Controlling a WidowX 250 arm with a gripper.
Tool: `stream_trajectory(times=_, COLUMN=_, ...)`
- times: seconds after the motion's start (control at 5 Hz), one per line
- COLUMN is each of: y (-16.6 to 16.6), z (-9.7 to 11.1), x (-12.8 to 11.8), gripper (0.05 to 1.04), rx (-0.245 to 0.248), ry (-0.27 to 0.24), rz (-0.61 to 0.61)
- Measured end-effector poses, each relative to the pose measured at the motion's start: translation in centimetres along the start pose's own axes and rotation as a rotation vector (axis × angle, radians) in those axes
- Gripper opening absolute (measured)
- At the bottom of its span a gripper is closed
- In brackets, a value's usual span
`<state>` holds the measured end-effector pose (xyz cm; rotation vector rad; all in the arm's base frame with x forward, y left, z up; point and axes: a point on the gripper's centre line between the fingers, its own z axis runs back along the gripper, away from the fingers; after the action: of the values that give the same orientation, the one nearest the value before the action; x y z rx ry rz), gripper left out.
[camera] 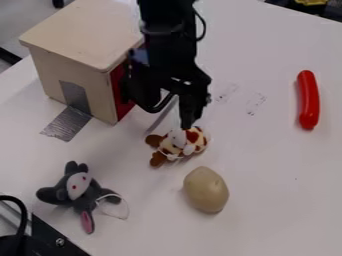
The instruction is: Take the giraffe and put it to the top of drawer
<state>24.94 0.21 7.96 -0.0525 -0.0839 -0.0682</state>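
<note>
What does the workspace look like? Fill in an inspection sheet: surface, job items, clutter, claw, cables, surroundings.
Surface: white table, grey scuffs to the right of the arm; silvery tape runs from the drawer box onto it.
Job items: spotted giraffe lies on the table, not yet on top of the cream drawer box.
Clutter: grey plush toy, potato, red sausage.
Claw: hangs just over the giraffe; whether it grips cannot be told.
Cables: one black cable loops beside the arm; another curves at the lower left.
Surroundings: black metal part at the lower left corner; something yellow at the upper right edge.
</note>
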Motion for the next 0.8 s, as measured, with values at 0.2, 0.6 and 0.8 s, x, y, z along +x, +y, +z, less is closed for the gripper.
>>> stream_trajectory(times=0.2, y=-0.5, z=-2.3, x=0.9, gripper=1.0, rx=0.005, ry=-0.025, rz=-0.028)
stream_trajectory(times=0.6, y=-0.1, z=-6.2, x=1.9, gripper=1.0, rx=0.03, ry=-0.029, rz=-0.073)
stream_trajectory(times=0.8, y=0.8, z=-7.9, x=1.3, gripper=0.999, rx=0.059, ry=0.023, rz=-0.082)
